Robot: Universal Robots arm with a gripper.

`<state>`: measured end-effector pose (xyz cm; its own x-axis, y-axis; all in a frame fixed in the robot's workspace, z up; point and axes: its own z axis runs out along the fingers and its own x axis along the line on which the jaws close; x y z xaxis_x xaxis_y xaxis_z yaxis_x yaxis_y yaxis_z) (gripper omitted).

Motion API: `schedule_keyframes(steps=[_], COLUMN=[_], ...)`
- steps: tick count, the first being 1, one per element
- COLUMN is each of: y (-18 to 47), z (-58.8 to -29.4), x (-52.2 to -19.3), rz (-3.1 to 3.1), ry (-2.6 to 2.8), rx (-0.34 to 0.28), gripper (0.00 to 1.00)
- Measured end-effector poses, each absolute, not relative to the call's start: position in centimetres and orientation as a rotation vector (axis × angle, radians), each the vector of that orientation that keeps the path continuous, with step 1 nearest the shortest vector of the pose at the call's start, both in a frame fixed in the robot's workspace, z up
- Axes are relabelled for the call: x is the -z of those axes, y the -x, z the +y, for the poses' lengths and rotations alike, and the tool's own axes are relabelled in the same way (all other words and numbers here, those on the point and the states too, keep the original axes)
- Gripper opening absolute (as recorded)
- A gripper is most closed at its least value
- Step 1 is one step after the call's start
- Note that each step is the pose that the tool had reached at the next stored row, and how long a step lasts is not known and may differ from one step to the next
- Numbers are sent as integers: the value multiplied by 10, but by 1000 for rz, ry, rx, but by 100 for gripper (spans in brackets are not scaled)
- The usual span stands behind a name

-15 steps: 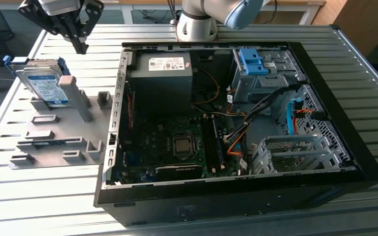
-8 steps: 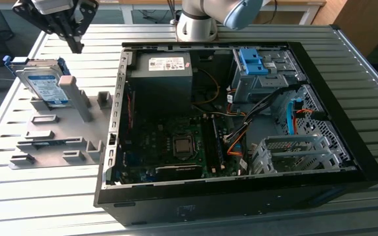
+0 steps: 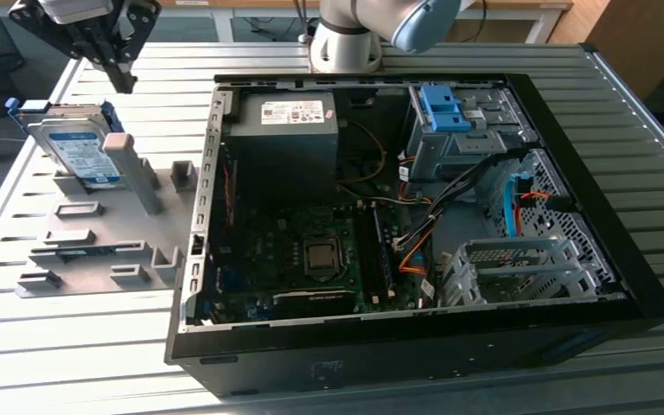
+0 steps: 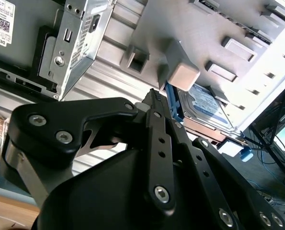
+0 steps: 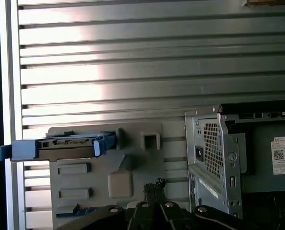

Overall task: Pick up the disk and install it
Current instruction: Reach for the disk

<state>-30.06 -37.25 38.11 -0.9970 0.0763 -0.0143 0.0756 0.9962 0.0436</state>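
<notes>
The disk (image 3: 76, 147) stands on edge in a slot of the grey fixture plate (image 3: 101, 233), at the exterior view's left. It is silver-grey with a white-and-blue label and blue side rails. In both wrist views it shows edge-on or slanted (image 4: 207, 108) (image 5: 65, 143). My gripper (image 3: 124, 82) hangs in the air above and slightly behind the disk, apart from it. Its black fingers (image 4: 154, 98) lie together, shut, with nothing between them, and their tips (image 5: 154, 184) point toward the fixture beside the disk.
An open computer case (image 3: 609, 285) lies on the slatted metal table (image 3: 643, 156), to the right of the fixture. Inside it are a black power supply (image 3: 286, 138), a blue bracket (image 3: 445, 108) at a drive bay, cables and the mainboard (image 3: 309, 251). Grey posts (image 3: 130, 169) rise from the fixture.
</notes>
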Motion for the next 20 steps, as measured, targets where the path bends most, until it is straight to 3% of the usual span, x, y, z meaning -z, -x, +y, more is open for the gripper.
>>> schedule_keyframes(steps=[20], y=[345], z=[-361], x=[-379], rz=[3123], ry=[-119], rx=[-67], gripper=[11])
